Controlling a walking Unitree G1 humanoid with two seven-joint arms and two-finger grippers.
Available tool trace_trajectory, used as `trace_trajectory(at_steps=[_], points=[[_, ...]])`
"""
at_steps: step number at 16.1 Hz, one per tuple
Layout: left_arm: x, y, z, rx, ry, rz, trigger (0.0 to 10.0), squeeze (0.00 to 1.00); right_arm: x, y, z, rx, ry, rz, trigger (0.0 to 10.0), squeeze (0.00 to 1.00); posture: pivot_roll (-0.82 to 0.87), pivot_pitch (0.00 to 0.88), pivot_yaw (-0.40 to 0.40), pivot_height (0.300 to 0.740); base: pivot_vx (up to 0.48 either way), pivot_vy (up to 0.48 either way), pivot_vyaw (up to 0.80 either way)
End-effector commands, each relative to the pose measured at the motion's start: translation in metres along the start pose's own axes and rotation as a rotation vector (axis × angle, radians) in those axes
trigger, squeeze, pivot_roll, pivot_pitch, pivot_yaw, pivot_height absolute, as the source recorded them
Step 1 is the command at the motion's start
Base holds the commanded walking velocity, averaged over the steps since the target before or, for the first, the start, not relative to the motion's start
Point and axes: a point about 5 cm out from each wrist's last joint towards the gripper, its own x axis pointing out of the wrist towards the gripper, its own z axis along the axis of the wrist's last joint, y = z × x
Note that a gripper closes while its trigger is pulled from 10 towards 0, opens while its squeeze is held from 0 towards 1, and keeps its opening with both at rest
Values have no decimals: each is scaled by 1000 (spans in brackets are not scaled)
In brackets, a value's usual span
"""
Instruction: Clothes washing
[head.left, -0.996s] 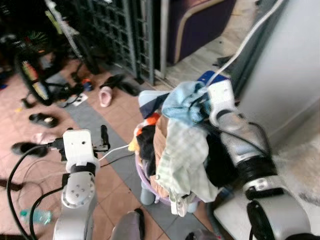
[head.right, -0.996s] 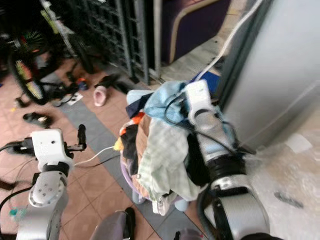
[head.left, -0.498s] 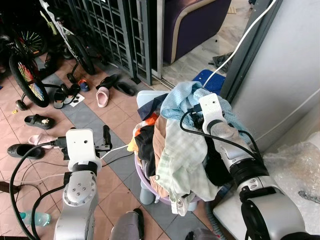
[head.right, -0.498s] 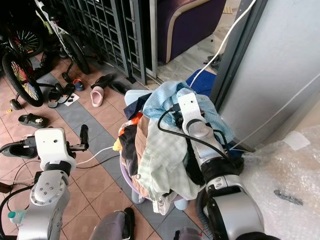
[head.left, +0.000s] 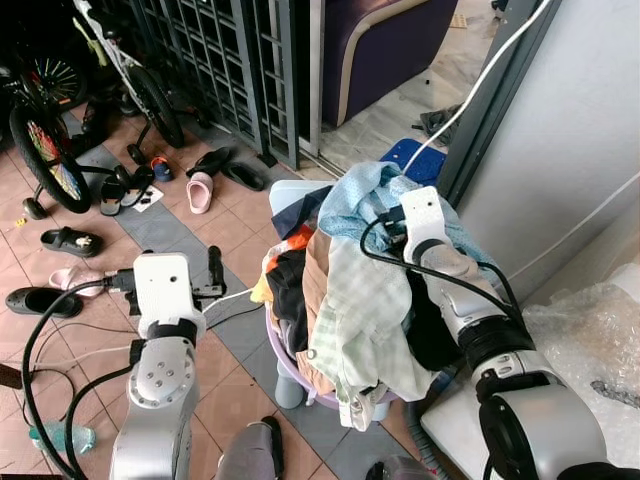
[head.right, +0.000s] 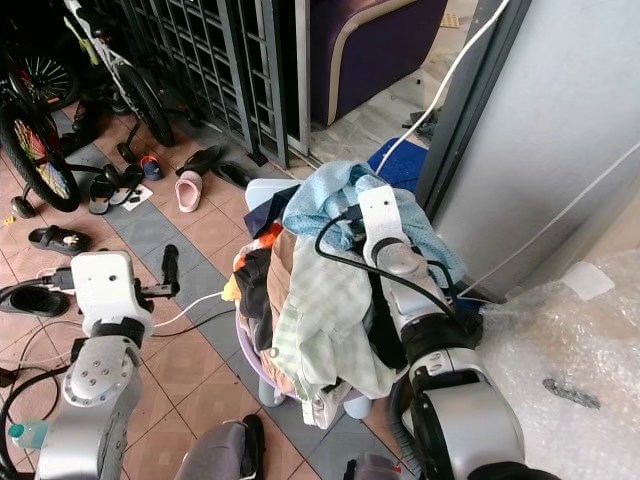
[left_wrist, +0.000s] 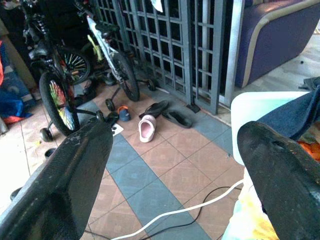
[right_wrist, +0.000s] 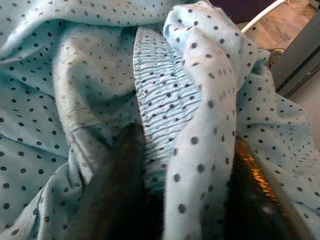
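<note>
Left eye view: at nine to eleven o'clock the tiled floor (head.left: 240, 235) is crowded with a bicycle (head.left: 45, 150) and scattered shoes (head.left: 205, 190), and a metal grille (head.left: 235, 60) closes off twelve o'clock. A strip of bare tile lies between the left arm and the basket (head.left: 290, 365). The left arm stands upright at eight o'clock, forearm raised, the left gripper (left_wrist: 172, 165) spread wide over the tiles, holding nothing, just beside the basket's left edge. At centre, the clothes (head.left: 350, 290) heap high over the lilac basket, the pile's long axis running vertical, cloth draping down its front. The right arm reaches up from five o'clock along the pile's right flank; the right gripper (right_wrist: 182, 185) is open around a loose fold of a dotted blue garment (right_wrist: 165, 95) at the pile's top. At three o'clock a grey wall (head.left: 570, 130) hems the pile close.
</note>
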Motion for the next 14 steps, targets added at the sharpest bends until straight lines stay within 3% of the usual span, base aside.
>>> trace_trajectory(at_steps=[1, 5, 8, 11, 12, 14], points=[[1, -2, -3, -4, 17, -7, 10000, 0, 0, 3, 1, 14, -7, 18, 0, 0, 62, 92, -5, 740, 0, 0, 0], [5, -7, 1, -35, -4, -20, 10000, 0, -11, 2, -1, 39, -17, -6, 0, 0, 22, 93, -51, 740, 0, 0, 0], [2, -7, -3, -55, 32, -43, 10000, 0, -19, 2, -1, 136, -99, -48, 0, 0, 24, 103, 13, 740, 0, 0, 0], [10, -12, 6, -17, -20, -46, 10000, 0, -29, 1, 31, 168, -283, -14, 0, 0, 21, 84, 23, 740, 0, 0, 0], [16, -11, 11, 30, -42, -43, 10000, 0, -33, -3, 42, 172, -341, -23, 0, 0, 28, 83, 27, 740, 0, 0, 0], [19, -7, 9, 9, -30, -16, 10000, 0, -40, -8, 61, 218, -436, -31, 0, 0, 17, 89, 31, 740, 0, 0, 0]])
